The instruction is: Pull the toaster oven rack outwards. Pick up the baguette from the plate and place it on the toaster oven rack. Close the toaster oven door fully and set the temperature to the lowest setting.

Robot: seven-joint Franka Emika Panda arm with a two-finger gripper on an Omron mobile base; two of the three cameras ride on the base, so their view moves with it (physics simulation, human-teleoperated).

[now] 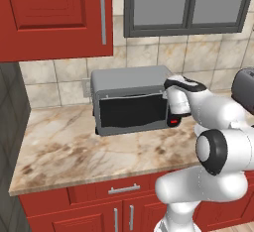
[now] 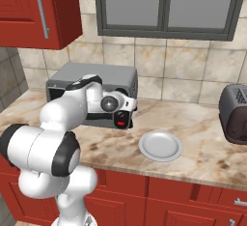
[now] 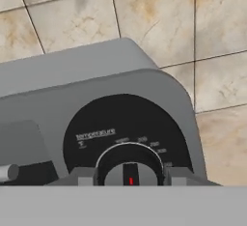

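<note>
The toaster oven [image 1: 130,80] stands on the counter against the tiled wall. Its black glass door [image 1: 131,111] is raised against the front, with a thin slanted line showing along its top edge. The rack and the baguette are hidden. The plate [image 2: 160,146] lies bare on the counter, right of the oven. My hand [image 1: 179,97] is pressed up to the oven's black control strip, just above the small red button [image 1: 172,122]. In the hand view my gripper [image 3: 129,179] has a finger on each side of the round temperature knob [image 3: 129,171], whose red mark points down.
A dark rounded toaster [image 2: 235,113] sits at the counter's right end. Red upper cabinets [image 1: 54,18] hang over the left, and a grey-framed window [image 2: 169,5] is set above the oven. The marble counter [image 1: 74,151] spreads in front of the oven.
</note>
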